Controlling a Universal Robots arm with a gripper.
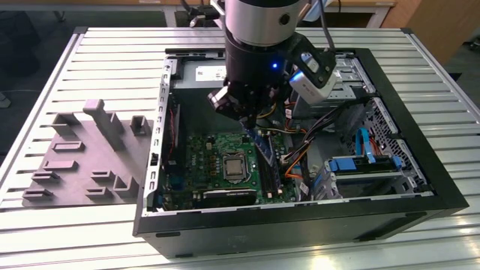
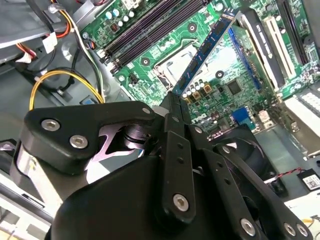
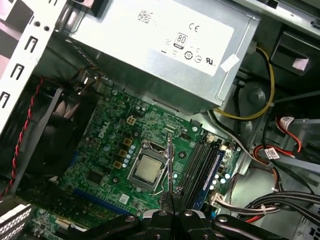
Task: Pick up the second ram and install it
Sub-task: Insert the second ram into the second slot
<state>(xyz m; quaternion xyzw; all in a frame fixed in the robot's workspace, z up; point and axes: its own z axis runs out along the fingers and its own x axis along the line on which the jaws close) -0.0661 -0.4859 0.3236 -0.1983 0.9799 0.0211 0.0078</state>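
Here, on the counter [image 1: 98,56], a grey block of posts [image 1: 90,149] sits to the exterior view's left of the motherboard [image 1: 206,163]. Above the motherboard, the gripper [image 1: 249,121] has its fingers clamped on the second ram [image 1: 264,147], which is tilted with its lower end near the memory slots [image 1: 273,177]. Blue drive bays [image 1: 349,164] lie to the motherboard's right.

Thin blue-black second ram [image 2: 202,52], tilted lengthwise, over the green motherboard [image 2: 250,70].
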